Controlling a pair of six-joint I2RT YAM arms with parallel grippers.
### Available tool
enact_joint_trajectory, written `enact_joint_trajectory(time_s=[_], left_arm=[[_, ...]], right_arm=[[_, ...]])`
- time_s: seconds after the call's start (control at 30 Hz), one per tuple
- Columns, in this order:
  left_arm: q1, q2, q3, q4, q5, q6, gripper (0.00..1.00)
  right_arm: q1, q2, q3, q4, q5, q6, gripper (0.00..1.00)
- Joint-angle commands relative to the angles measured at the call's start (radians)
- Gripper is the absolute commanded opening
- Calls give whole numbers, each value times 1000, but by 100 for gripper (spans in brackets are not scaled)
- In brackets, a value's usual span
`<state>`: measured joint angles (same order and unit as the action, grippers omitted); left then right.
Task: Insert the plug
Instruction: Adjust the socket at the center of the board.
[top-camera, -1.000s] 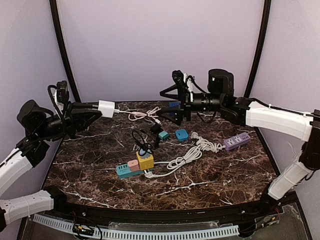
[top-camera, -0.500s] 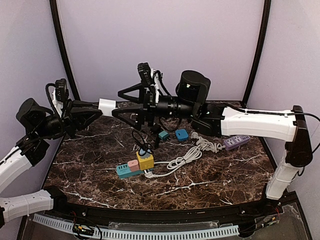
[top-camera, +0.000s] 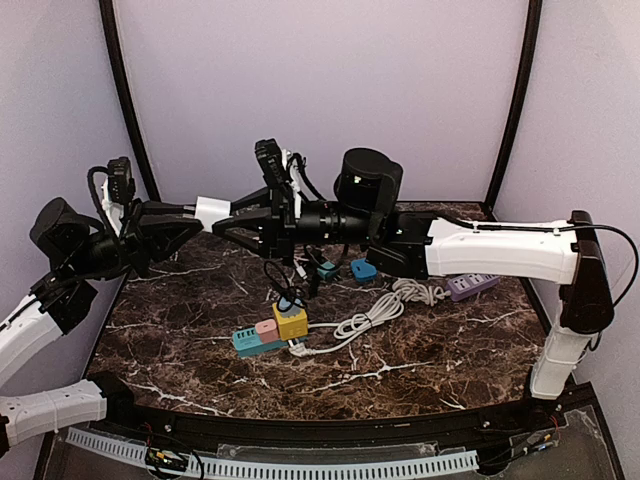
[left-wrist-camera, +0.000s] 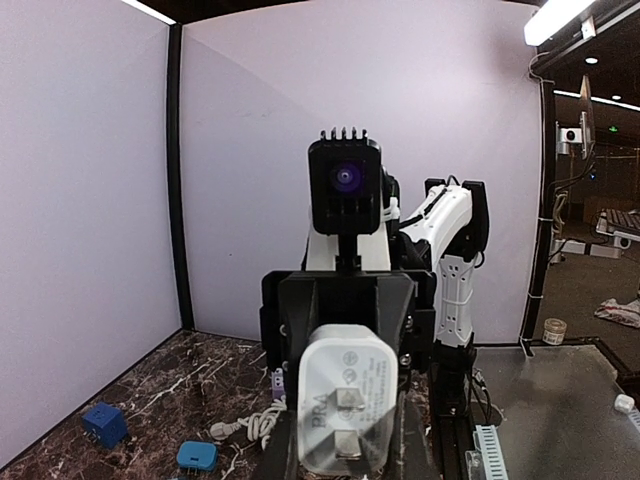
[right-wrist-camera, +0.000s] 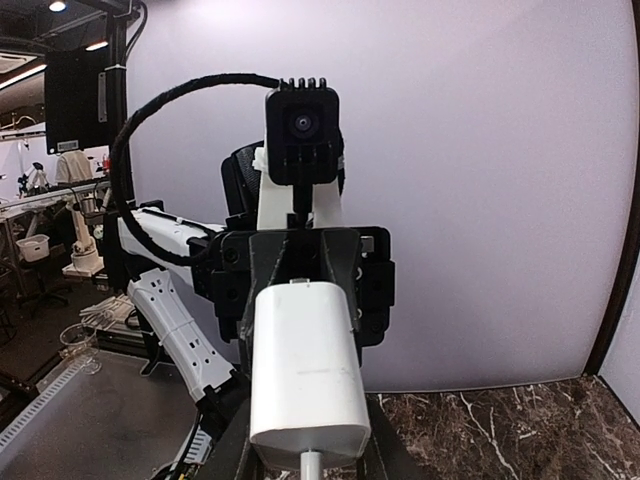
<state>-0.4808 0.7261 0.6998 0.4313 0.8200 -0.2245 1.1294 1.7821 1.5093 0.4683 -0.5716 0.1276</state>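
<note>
From above, the white plug sits high over the table's far left, clamped in the left gripper. The right gripper meets it from the right.

In the left wrist view, its pins face the camera.

In the right wrist view, the right fingers hug its sides, apparently gripping. It looks light, rigid and slippery, so hold the flat sides, clear of the pins.

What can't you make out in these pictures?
Top view: whether the right gripper grips the white charger; too small, fingers overlap.
Left wrist: charger's lower end, cut by the frame edge.
Top view: teal power strip sockets, too small, partly covered by yellow adapter.
</note>
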Motion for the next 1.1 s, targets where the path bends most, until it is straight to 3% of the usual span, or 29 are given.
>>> enact_joint_trajectory(time_s=[0.0,0.03,0.1,0.13,0.2,0.23,0.3,0.43,0.6,0.73,0.87,1.07], left_arm=[[-7,1,-24,-26,-19,33,1],[-6,0,-34,-35,-41,35,1],[-7,-1,-53,-62,-84,55,25],[-7,-1,-61,-87,-97,89,53],[-7,-3,-86,-130,-133,155,74],[-6,-1,-108,-150,-159,181,76],[-6,5,-153,-224,-229,268,78],[-5,47,-276,-335,-382,324,71],[-10,119,-363,-300,-378,362,66],[-16,209,-357,-228,-344,369,66],[-38,295,-346,-160,-310,413,66],[-103,463,-292,-105,-278,534,76]], right_arm=[[18,-14,-10,59,-27,14,0],[17,-25,-19,54,-16,12,0],[10,-47,-33,5,38,4,0],[5,-64,-38,-39,82,-6,0],[-5,-109,-56,-135,191,-33,0],[-8,-136,-69,-180,277,-47,0],[-15,-198,-103,-261,415,-69,0],[-35,-338,-203,-376,654,-72,0],[-41,-438,-320,-515,852,-32,0],[-26,-455,-430,-579,916,52,0],[-8,-483,-599,-484,875,102,0],[-2,-465,-858,-153,748,119,0]])
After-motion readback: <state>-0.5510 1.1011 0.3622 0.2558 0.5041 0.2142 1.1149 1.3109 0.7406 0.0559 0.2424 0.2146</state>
